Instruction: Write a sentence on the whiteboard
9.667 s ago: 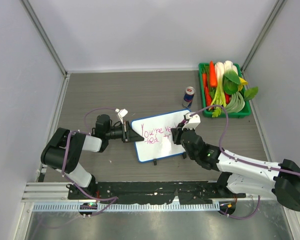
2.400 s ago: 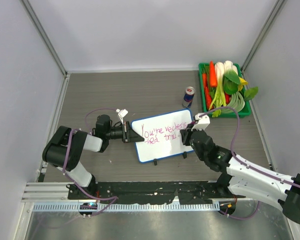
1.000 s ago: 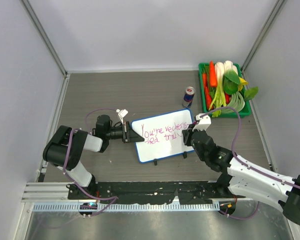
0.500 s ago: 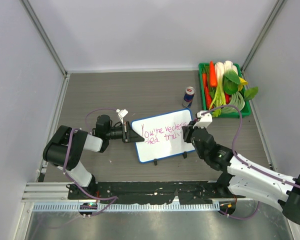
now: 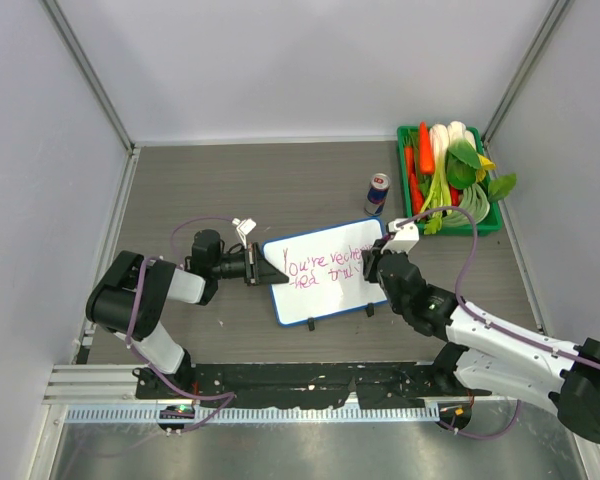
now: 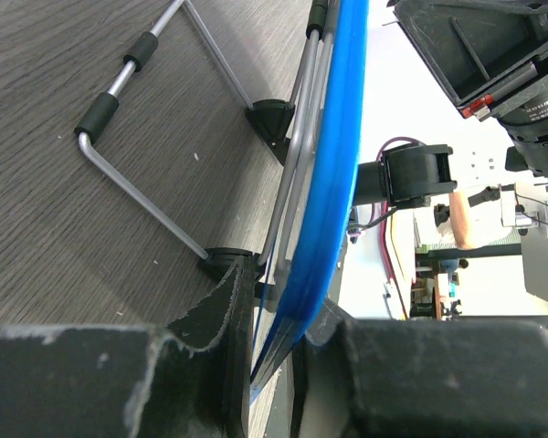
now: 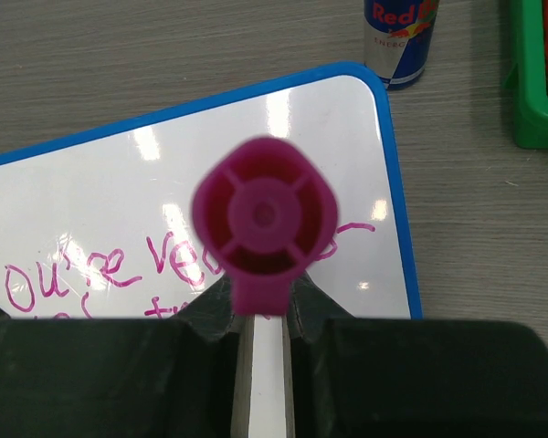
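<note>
The left gripper point(image 5: 266, 272) is clamped on the blue left rim of the whiteboard point(image 5: 325, 295), which is propped at the table's centre. The right gripper point(image 7: 260, 308) is clenched on a pink marker point(image 7: 265, 214) over the board's right end. The sentence point(image 7: 119, 269) starts "You're ve" — in the right wrist view, part of the rest is hidden by the marker. "Red" is printed on the can point(image 7: 400, 36) just beyond the board's far right corner.

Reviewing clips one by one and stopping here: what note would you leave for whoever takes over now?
The left hand is shut on the whiteboard at its left edge, steadying it.
The right hand is shut on a pink marker, over the board's right end.
The board stands tilted at the middle of the table.
Done: two lines of the sentence, starting "You're".
Left: probably finish the last word, then lift away; tip contact is hidden.
</note>
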Robot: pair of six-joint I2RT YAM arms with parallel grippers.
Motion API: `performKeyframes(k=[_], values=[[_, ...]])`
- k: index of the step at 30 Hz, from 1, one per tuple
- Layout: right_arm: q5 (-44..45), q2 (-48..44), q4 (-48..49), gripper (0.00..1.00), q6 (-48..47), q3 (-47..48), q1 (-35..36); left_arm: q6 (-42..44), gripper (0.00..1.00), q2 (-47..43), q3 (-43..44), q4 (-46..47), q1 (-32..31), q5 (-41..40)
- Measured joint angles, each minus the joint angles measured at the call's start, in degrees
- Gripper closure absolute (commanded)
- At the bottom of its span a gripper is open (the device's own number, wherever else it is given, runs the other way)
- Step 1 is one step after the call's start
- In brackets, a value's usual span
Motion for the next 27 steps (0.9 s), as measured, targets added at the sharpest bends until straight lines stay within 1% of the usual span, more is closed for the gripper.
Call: performKeyframes(k=[12,27], values=[[-0.92,-1.70,-1.09,0.99,0.79,-1.55,0.00,-0.15,1.00,0.22,0.00,0.35,0.00,0.04],[-5.62,-3.52,-2.45,0.98,4.42,-4.09,0.00,-0.17,1.00,0.31,0.00,0.61,0.00,0.07]])
